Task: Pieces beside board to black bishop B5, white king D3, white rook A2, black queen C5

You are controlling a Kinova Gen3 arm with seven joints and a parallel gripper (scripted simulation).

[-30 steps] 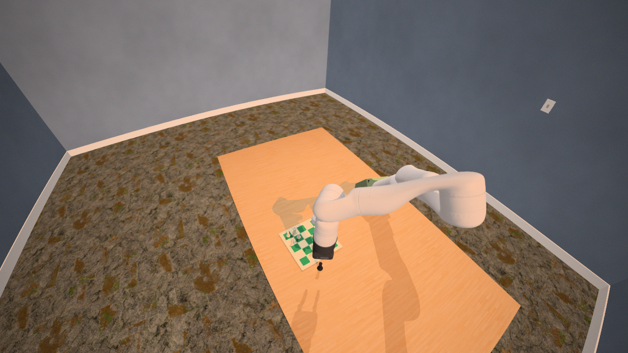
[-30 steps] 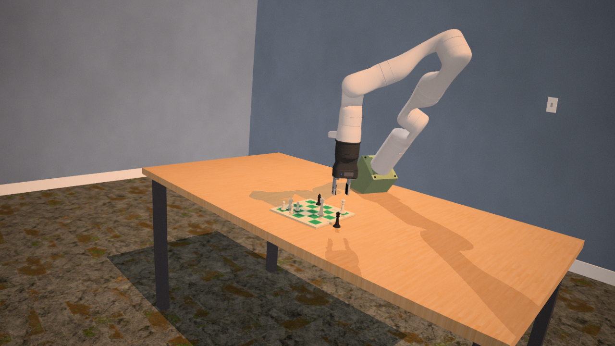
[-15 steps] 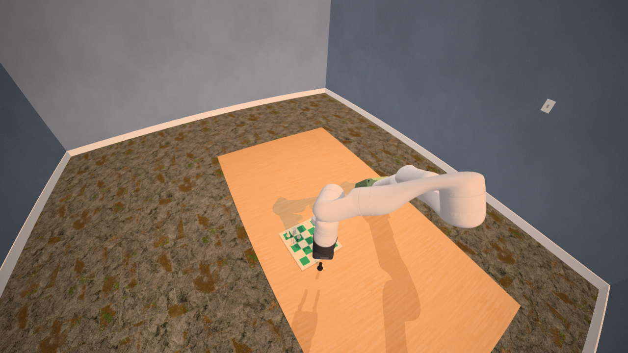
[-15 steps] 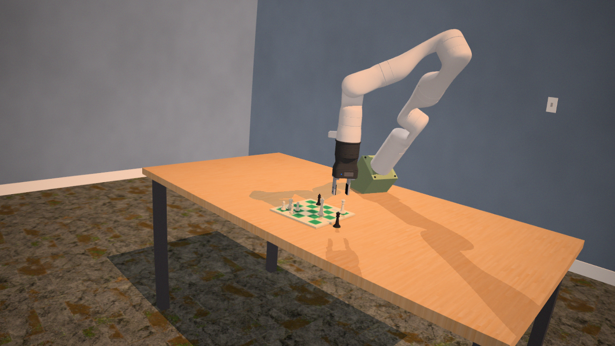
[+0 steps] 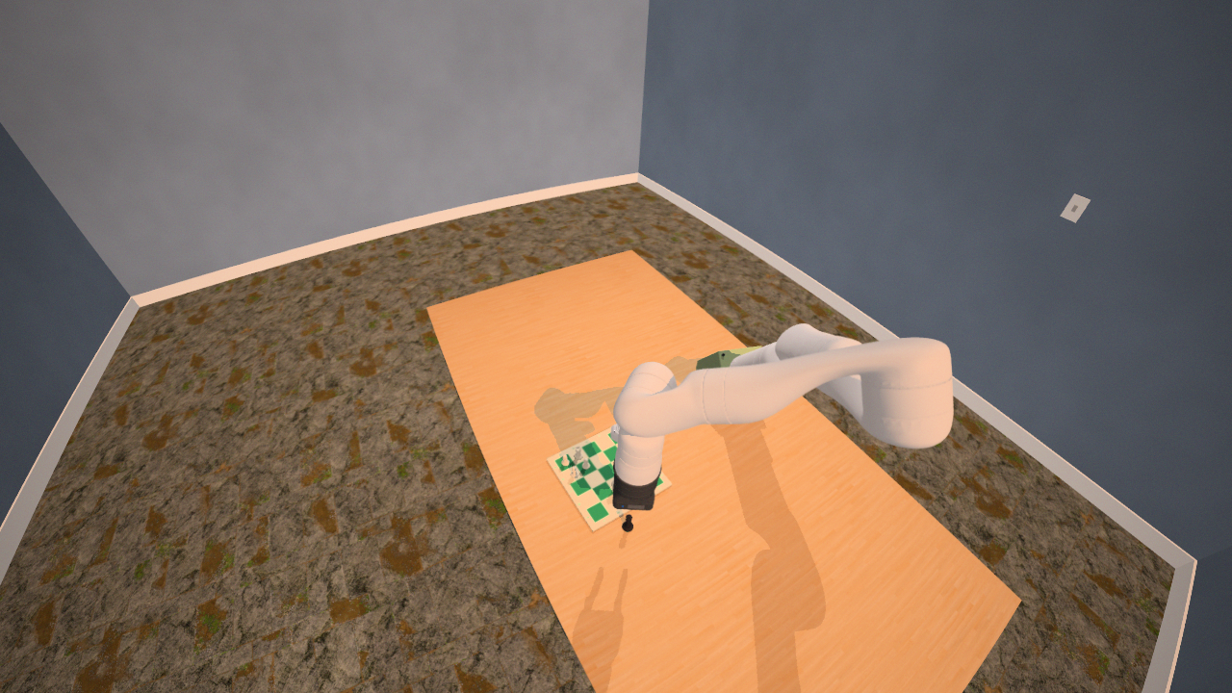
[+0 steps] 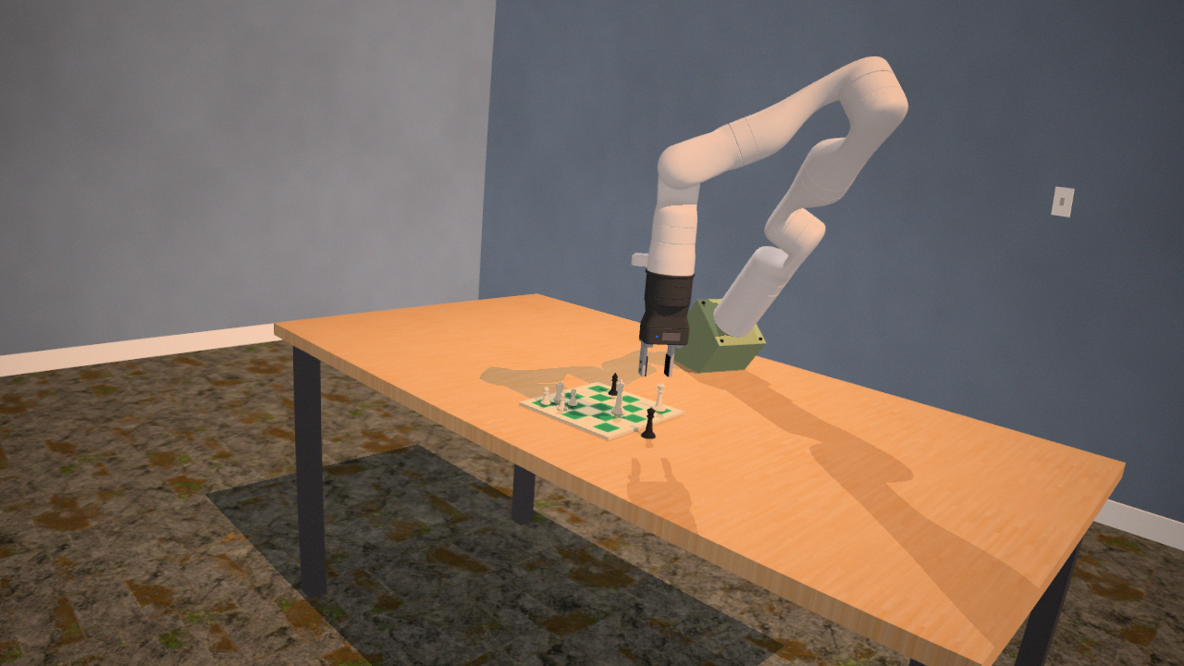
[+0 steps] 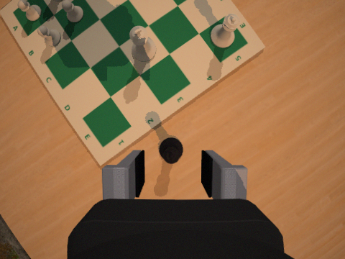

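Observation:
A black piece (image 7: 171, 150) stands upright on the table just off the edge of the small green-and-cream board (image 7: 131, 42); I cannot tell its kind from above. It also shows in the side view (image 6: 647, 423) and the high view (image 5: 628, 522). My gripper (image 7: 172, 166) is open and empty, pointing straight down well above this piece, with the piece centred between the fingers in the wrist view. From the side the gripper (image 6: 654, 366) hangs clearly higher than the piece tops.
A white piece (image 7: 223, 34) stands on a green corner square by the 5 mark. Several small white pieces (image 7: 53, 10) cluster at the board's A-B side. The arm's green base block (image 6: 720, 343) stands behind the board. The table's near edge lies a short way in front of the board.

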